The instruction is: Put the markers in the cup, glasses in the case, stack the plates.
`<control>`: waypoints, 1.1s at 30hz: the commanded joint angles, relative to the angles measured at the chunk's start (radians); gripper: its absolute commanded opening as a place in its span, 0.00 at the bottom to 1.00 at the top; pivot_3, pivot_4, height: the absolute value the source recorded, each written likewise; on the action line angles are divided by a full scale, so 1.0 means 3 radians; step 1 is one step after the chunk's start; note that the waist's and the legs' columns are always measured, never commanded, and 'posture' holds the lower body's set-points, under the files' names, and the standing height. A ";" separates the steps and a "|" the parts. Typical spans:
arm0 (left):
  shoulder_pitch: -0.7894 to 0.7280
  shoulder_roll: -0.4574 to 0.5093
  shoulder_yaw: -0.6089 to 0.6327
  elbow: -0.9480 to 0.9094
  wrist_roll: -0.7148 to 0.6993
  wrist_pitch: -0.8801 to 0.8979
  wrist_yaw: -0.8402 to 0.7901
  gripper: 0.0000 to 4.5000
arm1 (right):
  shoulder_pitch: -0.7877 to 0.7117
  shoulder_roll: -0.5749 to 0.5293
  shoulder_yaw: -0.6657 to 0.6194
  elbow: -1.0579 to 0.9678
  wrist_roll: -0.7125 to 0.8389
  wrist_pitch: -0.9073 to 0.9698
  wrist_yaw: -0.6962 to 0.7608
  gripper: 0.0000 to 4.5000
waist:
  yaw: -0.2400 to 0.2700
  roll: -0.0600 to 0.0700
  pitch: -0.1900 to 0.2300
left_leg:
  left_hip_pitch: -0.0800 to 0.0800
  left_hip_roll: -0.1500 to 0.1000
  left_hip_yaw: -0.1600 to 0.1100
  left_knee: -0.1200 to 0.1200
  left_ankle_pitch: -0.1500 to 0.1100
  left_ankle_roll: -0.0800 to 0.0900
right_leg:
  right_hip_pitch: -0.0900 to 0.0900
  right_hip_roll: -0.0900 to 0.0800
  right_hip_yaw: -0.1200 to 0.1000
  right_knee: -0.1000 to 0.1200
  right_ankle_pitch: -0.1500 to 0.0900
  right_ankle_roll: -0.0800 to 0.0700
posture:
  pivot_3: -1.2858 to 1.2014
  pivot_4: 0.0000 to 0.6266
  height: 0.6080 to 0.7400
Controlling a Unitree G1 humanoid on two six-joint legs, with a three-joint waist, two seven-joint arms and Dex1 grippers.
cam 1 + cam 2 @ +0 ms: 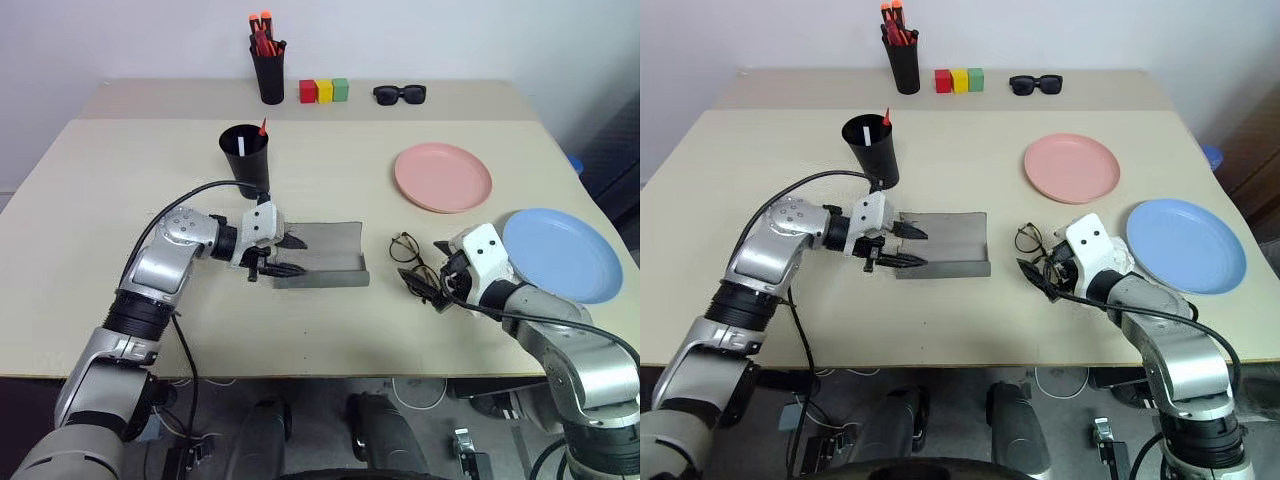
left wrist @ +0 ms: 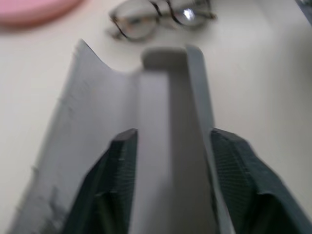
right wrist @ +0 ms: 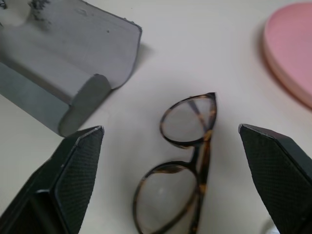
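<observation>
Table (image 1: 330, 330): everything sits on it; you work around the case in the middle.
Blue plate (image 1: 562, 252): lies well right of the case, apart from the pink one; stacking is not yet done, so leave it for now.
Pink plate (image 1: 443, 177): sits right of the case and farther back.
Case (image 1: 322, 256): lies open and empty, lid laid flat; it is your landmark and your target.
Cup (image 1: 245, 160): stands just behind the case's left end, with both markers (image 1: 262, 128) poking out of it.
Left gripper (image 1: 283, 256): fingers spread, straddling the case's left end without pinching it; use it to steady the case.
Right gripper (image 3: 170, 185): fingers wide apart on either side of the glasses; close gently on the frame near the bridge, not on the lenses.
Glasses (image 3: 183, 163): lie just right of the case, untouched; lift them level, then lower them lengthwise into the tray.
</observation>
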 commanded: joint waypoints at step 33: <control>0.1709 0.0335 0.0590 -0.1849 -0.0760 0.0677 0.1072 0.51 | -0.0843 -0.0412 0.0506 0.0369 -0.0205 0.0775 -0.0275 0.02 | 0.0000 0.0006 -0.0003 | 0.0002 0.0002 0.0005 -0.0002 -0.0001 0.0001 | 0.0000 0.0000 0.0001 -0.0005 -0.0005 -0.0009 | 0.52 0.24 1.00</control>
